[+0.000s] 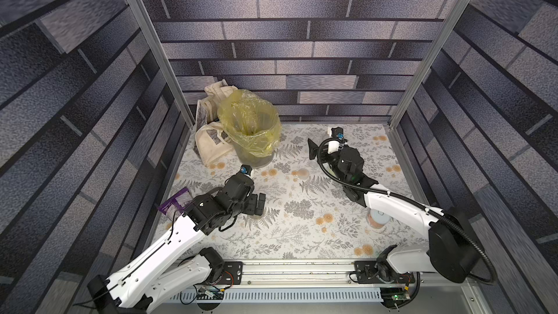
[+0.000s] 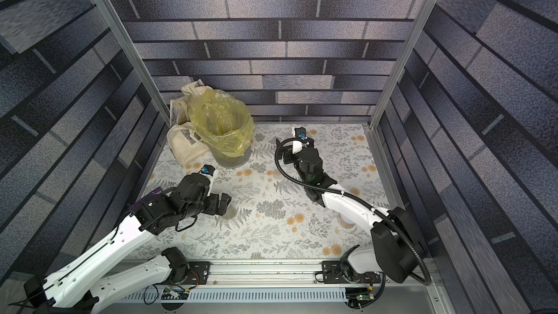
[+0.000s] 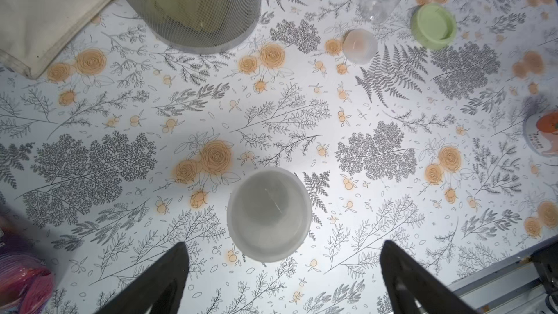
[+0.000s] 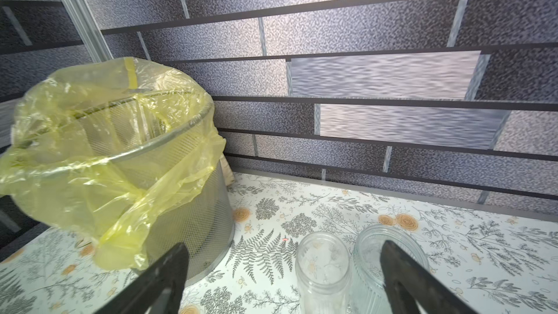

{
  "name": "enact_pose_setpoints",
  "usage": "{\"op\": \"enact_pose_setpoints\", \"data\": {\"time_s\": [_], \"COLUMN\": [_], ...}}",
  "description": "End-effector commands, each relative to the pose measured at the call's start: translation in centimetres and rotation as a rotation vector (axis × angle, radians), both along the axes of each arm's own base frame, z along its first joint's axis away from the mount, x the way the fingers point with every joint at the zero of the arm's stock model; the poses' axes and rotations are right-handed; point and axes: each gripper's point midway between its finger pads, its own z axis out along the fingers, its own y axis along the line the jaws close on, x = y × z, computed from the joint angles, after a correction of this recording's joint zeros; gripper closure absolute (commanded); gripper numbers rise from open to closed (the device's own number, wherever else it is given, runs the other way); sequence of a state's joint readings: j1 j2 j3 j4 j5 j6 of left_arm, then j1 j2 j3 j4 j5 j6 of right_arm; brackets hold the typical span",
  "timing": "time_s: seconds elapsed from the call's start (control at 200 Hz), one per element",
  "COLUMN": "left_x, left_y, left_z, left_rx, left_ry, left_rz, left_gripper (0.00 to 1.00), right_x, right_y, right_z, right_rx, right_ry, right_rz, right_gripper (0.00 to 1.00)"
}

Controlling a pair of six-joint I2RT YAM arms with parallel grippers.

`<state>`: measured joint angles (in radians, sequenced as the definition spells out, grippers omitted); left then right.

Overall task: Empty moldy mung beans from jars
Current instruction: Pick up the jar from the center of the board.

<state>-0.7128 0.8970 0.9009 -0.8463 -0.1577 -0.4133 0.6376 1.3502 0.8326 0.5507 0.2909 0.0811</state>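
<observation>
Two jars stand open and empty near the bin; beans show nowhere. Your left gripper hovers with jaws fully spread, empty, just short of the lidded jar. Your right gripper gapes too, empty. Next, you likely close on that third jar.

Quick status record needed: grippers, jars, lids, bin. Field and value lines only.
left gripper: open, holding nothing, above a frosted lid
right gripper: open, holding nothing, near two jars
narrow jar: upright, lid off, looks empty
wide jar: upright beside it, lid off, looks empty
green lid: on the table, off its jar
small frosted lid: on the table
bin: upright, yellow bag over its rim
beans: not clearly visible
</observation>
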Motion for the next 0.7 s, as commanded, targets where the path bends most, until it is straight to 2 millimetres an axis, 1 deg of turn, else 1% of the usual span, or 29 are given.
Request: {"op": "enact_pose_setpoints", "data": {"time_s": [0.0,0.08,0.155,0.321,0.436,0.551,0.691], "left_x": [-0.7,-0.6,-0.3,-0.3,-0.1,0.0,0.0], "left_y": [0.3,0.8,1.4,1.1,1.4,1.5,1.7], "left_z": [-2.5,-3.3,-3.6,-4.3,-4.2,-4.0,-3.6], "left_rx": [0.047,0.094,0.116,0.111,0.125,0.112,0.102], "left_ry": [0.092,0.108,0.094,0.097,0.08,0.047,0.032], "left_rz": [0.017,0.033,0.057,0.045,0.045,0.04,0.038], "left_gripper": [0.0,0.0,0.0,0.0,0.0,0.0,0.0], "right_x": [-1.6,-2.3,-2.7,-3.5,-3.9,-3.9,-4.2], "right_y": [0.5,0.3,0.2,-0.3,-0.5,-0.1,0.5], "right_z": [-0.9,-1.3,-1.7,-2.5,-3.6,-4.4,-4.3], "right_rx": [0.018,0.02,0.013,0.026,0.027,0.037,0.069], "right_ry": [0.049,0.058,0.07,0.085,0.105,0.126,0.124], "right_rz": [0.061,0.075,0.083,0.083,0.084,0.103,0.12], "right_gripper": [0.0,0.0,0.0,0.0,0.0,0.0,0.0]}}
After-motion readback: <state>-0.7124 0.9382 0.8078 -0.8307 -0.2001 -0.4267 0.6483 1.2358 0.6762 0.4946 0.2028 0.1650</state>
